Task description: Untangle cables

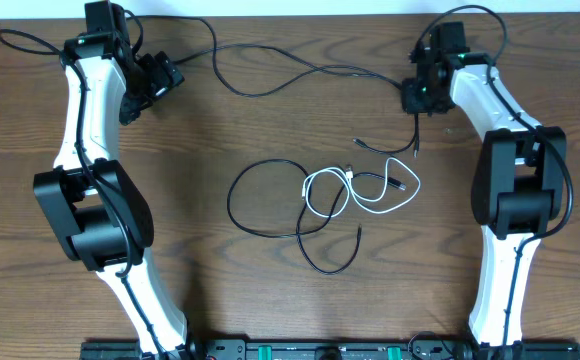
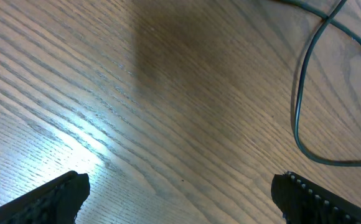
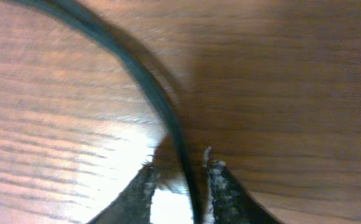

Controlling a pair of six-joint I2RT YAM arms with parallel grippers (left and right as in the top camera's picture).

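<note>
One long black cable (image 1: pixel 300 72) runs from the far left across the back of the table to my right gripper (image 1: pixel 417 100) and on down to a plug end (image 1: pixel 360 143). In the right wrist view this cable (image 3: pixel 168 118) passes between the nearly closed jaws (image 3: pixel 179 165), which are still closing on it. A second black cable (image 1: pixel 235 195) loops in the middle, tangled with the short white cable (image 1: pixel 310 180). My left gripper (image 1: pixel 165 78) is open and empty above bare wood (image 2: pixel 180 186). A bend of the black cable (image 2: pixel 295 112) lies to its right.
Both arm bases stand at the front edge, left (image 1: pixel 90 210) and right (image 1: pixel 515 200). The thick black arm cables (image 1: pixel 20 45) hang at the far corners. The wooden table's far edge (image 1: pixel 290 12) lies just behind the grippers.
</note>
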